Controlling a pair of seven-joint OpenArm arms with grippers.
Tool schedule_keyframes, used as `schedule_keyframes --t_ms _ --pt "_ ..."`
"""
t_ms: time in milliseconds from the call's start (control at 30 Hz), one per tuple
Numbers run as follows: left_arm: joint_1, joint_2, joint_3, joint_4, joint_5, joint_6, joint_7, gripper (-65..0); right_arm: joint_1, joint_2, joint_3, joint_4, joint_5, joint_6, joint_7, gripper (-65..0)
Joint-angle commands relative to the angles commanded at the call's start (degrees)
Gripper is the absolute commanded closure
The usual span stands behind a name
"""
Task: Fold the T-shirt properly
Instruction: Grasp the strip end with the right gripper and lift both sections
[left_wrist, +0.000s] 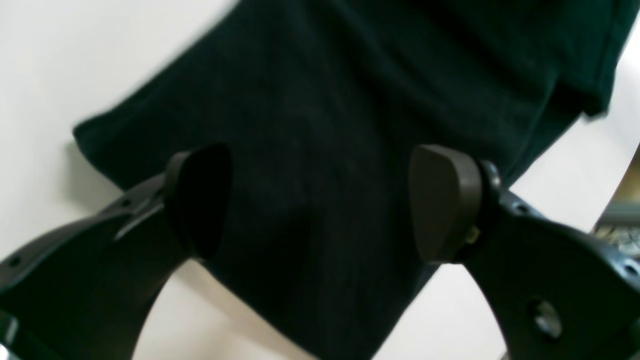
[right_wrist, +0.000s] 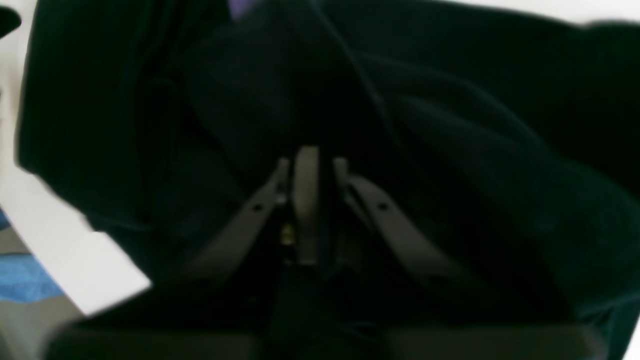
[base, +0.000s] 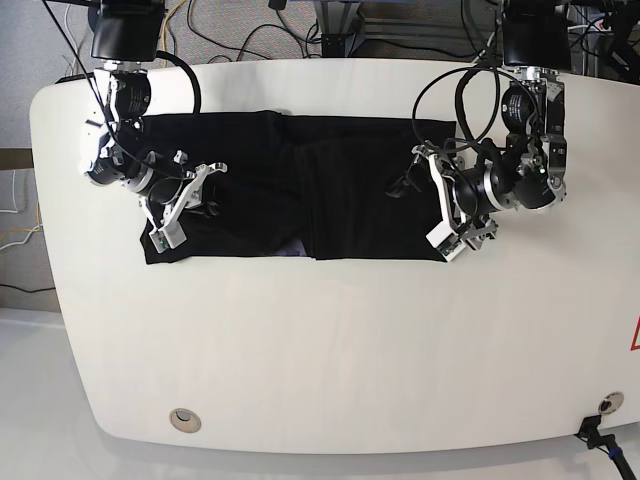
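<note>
The black T-shirt (base: 330, 190) lies spread as a wide band across the far half of the white table (base: 320, 350). A small purple patch (base: 295, 250) peeks out at its front edge. My left gripper (left_wrist: 322, 200) is open, its fingers (left_wrist: 445, 200) wide apart just above the plain black T-shirt (left_wrist: 320, 100) near its right end; in the base view the left gripper (base: 420, 188) is at that end. My right gripper (right_wrist: 306, 155) is shut, with bunched folds of the T-shirt (right_wrist: 450, 150) rising at its fingertips; in the base view the right gripper (base: 205, 195) sits over the left part.
Cables (base: 330, 30) and equipment run behind the table's far edge. Two round grommets (base: 183, 420) sit near the front corners. The table edge (right_wrist: 75, 260) shows close in the right wrist view, with grey floor and something blue beyond.
</note>
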Motion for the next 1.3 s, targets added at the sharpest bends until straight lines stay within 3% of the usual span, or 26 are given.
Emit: schedule_keyframes --t_ms 200,233,333,433,533,667,867,1067,1300 --pt "-0.2 -0.1 0.0 -7.3 0.0 0.0 -1.5 -52.6 -1.2 -1.5 6.6 9.3 -0.5 -0.09 0.0 -38.0" --pt "-0.1 -0.1 0.0 -7.6 0.0 0.0 -2.2 -52.6 -1.2 -1.5 8.5 9.6 -0.5 -0.35 0.0 -40.5" --pt "0.1 -0.5 0.0 -9.5 0.1 0.0 -3.5 -52.6 -1.3 -1.0 14.2 9.1 -0.6 -3.52 -0.1 -46.4" --pt "0.1 -1.1 0.1 -10.5 0.0 0.0 -3.5 -52.6 -1.2 1.4 19.1 3.1 -0.5 -3.78 -0.1 -48.4" --pt "0.2 -1.2 0.1 -10.5 0.0 0.0 -3.5 -52.6 -1.0 2.4 23.1 -5.5 0.0 -3.52 -0.1 -52.1" --pt "0.3 -1.3 0.1 -10.5 0.0 0.0 -3.5 -52.6 -1.2 1.9 25.7 -11.2 0.0 0.09 -0.1 -60.6" --pt "0.3 -1.4 0.0 -10.5 0.0 0.0 -3.5 -52.6 -1.5 0.3 25.7 -16.6 2.7 5.14 -0.1 -62.1" --pt "0.3 -1.4 0.0 -10.5 0.0 0.0 -3.5 -52.6 -2.1 -0.7 25.2 -19.8 8.5 5.14 -2.1 -61.7" --pt "0.3 -1.4 0.0 -10.5 0.0 0.0 -3.5 -52.6 -2.3 -5.0 22.9 -16.4 8.4 5.14 -4.3 -61.5"
